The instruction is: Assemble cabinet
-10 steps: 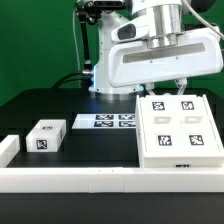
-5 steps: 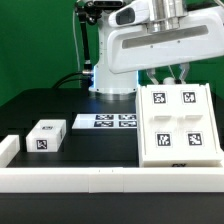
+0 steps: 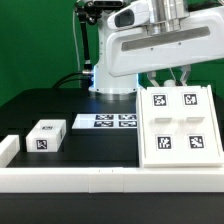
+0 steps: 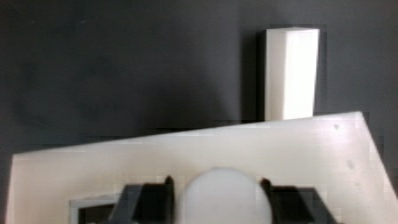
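Observation:
The cabinet (image 3: 178,125) is a large white box with four tags on its upper face, at the exterior view's right. It is tipped, its far edge raised. My gripper (image 3: 175,80) is above that far edge and shut on a rounded white part there, with one finger (image 3: 165,76) on either side. In the wrist view the cabinet's white panel (image 4: 196,150) fills the lower part, and my gripper (image 4: 217,205) has dark fingers (image 4: 151,200) straddling a rounded white part. A small white drawer block (image 3: 45,135) with tags lies on the table at the left, away from the gripper.
The marker board (image 3: 105,121) lies flat at the centre back. A long low white rail (image 3: 90,178) runs along the table's front edge, with an end piece (image 3: 6,148) at the left. A long white bar (image 4: 290,75) shows on the black table in the wrist view.
The gripper has risen, and the cabinet's far edge has come up with it, so the box now tilts. The drawer block and the marker board have not moved.

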Robot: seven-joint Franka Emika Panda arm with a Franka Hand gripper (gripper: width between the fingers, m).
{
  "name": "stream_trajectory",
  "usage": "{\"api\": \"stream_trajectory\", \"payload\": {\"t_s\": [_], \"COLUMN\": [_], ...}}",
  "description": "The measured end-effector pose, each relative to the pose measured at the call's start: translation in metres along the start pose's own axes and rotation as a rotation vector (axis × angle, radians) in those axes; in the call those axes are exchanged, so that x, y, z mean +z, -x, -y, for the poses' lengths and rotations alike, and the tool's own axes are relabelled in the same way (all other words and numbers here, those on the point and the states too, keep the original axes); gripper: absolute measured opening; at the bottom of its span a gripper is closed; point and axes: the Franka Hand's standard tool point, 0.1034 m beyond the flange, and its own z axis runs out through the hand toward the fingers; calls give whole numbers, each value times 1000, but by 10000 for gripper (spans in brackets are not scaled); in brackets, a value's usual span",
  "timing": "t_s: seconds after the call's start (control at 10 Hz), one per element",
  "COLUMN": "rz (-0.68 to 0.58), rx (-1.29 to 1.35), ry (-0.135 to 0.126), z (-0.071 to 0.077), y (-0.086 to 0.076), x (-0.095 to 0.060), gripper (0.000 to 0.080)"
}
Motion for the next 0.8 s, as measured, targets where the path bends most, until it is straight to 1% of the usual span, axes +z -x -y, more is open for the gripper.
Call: {"api": "stream_trajectory", "payload": {"t_s": [0.8], "rz": [7], "rx": [0], "ry": [0], "z": [0], "y": [2], "x": [1], "gripper": [222]}}
